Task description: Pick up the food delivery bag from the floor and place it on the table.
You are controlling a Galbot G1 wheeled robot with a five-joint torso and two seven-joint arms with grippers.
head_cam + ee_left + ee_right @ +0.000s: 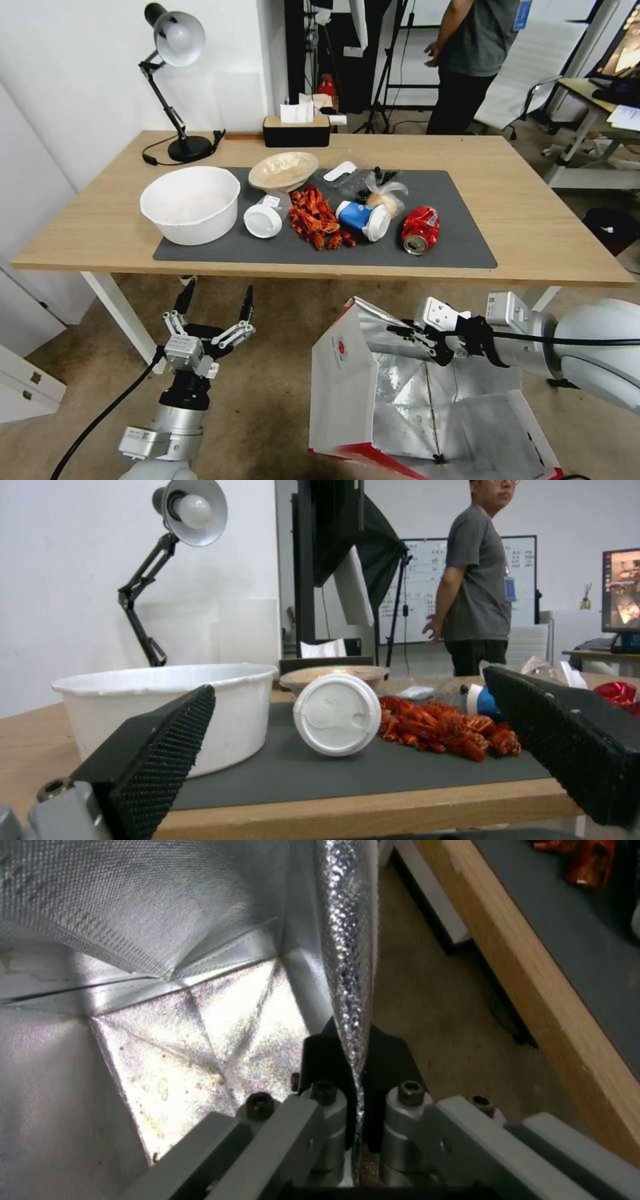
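While the right tool pinches its foil-lined rim, the food delivery bag hangs open in front of the desk, below its top.
Bag looks light, thin, crumply; rim could tear or slip. Left tool idles w/ fingers apart, nr desk edge.

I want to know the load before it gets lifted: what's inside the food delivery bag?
Inside the food delivery bag, bare creased foil lining with small specks shows; no items are visible. The right gripper pinches its rim.
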